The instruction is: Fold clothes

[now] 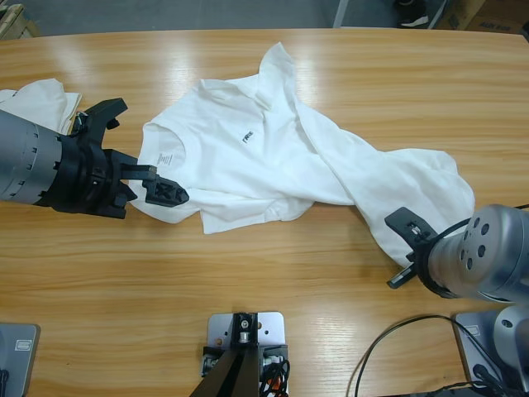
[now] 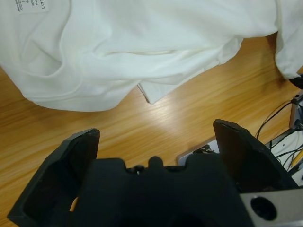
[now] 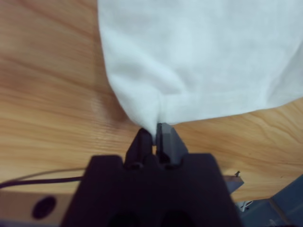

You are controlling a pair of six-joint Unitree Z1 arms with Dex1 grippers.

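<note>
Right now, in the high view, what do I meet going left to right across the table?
Folded white cloth → left gripper → white shirt with chest lettering → right gripper.

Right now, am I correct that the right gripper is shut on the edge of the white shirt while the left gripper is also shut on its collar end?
Not quite. The right gripper is indeed shut on the edge of the white shirt, but the left gripper is open and holds nothing; the left wrist view shows its jaws spread apart over bare table, short of the shirt's collar end.
</note>
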